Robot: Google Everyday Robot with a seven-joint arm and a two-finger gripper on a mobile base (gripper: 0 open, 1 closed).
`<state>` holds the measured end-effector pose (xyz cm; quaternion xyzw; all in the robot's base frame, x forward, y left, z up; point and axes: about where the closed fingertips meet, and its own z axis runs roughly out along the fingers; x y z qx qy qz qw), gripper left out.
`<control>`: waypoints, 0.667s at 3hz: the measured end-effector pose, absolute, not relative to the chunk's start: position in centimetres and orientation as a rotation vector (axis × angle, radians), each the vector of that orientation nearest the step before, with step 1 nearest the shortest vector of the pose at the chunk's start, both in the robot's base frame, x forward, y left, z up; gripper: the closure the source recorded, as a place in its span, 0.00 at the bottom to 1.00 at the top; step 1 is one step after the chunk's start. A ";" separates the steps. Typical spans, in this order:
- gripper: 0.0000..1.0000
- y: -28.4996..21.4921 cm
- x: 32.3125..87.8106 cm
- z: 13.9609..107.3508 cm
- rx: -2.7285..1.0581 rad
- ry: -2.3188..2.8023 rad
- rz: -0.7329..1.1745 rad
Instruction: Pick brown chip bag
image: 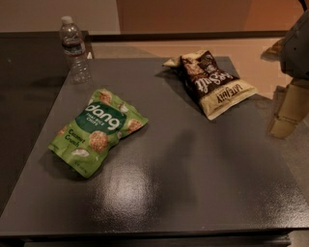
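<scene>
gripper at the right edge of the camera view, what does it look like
The robot's gripper, at the right edge beside the dark grey tabletop, has a rounded dark grey housing on top and blocky, flat-faced cream-tan parts below. A thin dark cable seems to curve at its upper end. No markings can be made out.
</scene>
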<state>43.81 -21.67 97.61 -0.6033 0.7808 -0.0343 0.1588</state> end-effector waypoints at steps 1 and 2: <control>0.00 -21.7 43.8 97.6 -1.725 2.232 -0.098; 0.00 -21.5 44.1 97.7 -1.718 2.230 -0.079</control>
